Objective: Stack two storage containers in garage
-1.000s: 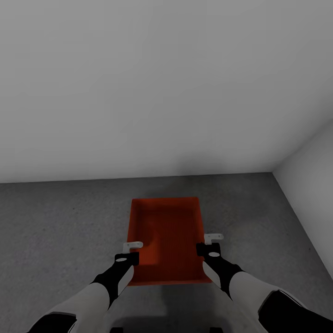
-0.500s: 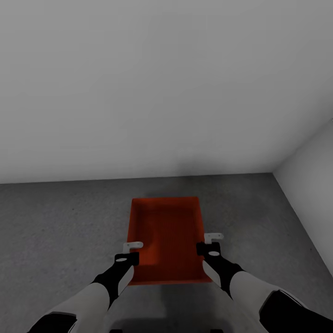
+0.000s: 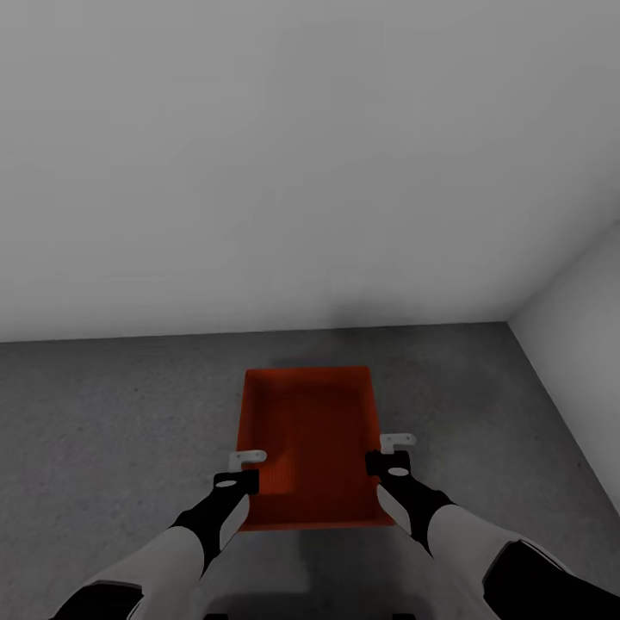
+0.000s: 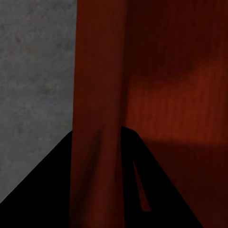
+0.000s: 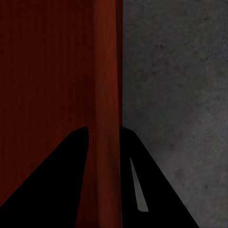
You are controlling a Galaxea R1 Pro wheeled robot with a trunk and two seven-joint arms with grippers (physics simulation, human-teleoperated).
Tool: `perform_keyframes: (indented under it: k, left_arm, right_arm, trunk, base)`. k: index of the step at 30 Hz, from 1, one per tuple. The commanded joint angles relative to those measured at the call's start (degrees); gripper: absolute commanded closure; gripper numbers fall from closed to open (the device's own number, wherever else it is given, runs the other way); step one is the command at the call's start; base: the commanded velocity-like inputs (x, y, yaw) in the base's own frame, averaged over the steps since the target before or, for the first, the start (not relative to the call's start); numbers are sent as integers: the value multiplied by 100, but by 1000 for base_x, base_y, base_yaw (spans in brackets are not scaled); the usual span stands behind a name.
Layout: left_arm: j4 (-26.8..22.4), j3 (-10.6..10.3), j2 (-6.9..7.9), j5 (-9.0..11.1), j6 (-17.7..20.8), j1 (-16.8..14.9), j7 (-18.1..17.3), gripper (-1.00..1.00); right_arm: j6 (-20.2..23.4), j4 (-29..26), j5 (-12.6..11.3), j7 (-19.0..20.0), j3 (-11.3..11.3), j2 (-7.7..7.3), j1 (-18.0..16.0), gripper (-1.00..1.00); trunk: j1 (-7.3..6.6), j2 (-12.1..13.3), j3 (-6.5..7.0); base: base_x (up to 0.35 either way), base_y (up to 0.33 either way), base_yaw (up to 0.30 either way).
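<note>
Head view: one orange-red storage container [image 3: 310,443] lay over the grey concrete floor [image 3: 103,413] near the pale wall [image 3: 258,172]; left hand [image 3: 244,460] and right hand [image 3: 394,449] gripped its long sides.
Left wrist view: fingers [image 4: 137,190] pinched the container wall [image 4: 97,95].
Right wrist view: fingers [image 5: 142,185] pinched the container wall [image 5: 107,95].

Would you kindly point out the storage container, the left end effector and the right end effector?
storage container [image 3: 312,430]: head view, on its inner bottom.
left end effector [image 3: 247,457]: head view, at the white fingertips on the box's left wall.
right end effector [image 3: 397,442]: head view, at the white fingertips on the right wall.
</note>
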Motion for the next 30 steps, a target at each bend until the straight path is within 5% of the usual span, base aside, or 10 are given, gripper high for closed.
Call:
perform_keyframes:
  k: [1, 13, 14, 15, 30]
  left_arm:
    - [-39, 107, 11, -124, 39, 1, 244, 100]
    - [-39, 107, 8, -124, 39, 1, 245, 100]
    - [-39, 107, 8, -124, 39, 1, 245, -100]
    - [-36, 107, 8, -126, 39, 1, 255, -100]
    - [-39, 103, 17, -124, 39, 1, 254, -100]
  right_arm:
    - [-134, 537, 84, -280, -229, -21, -3, 100]
    - [-133, 537, 84, -279, -229, -22, -3, 100]
    - [-133, 537, 84, -279, -229, -22, -3, 100]
    - [-138, 537, 84, -279, -226, -22, -3, -100]
    - [-142, 537, 84, -279, -229, -21, -3, -100]
  trunk:
    - [102, -1, -2]
    - [102, -1, -2]
    - [102, -1, -2]
    - [102, -1, -2]
    - [102, -1, -2]
  base:
    - [0, 0, 0]
    - [0, 0, 0]
    - [0, 0, 0]
    - [0, 0, 0]
    - [0, 0, 0]
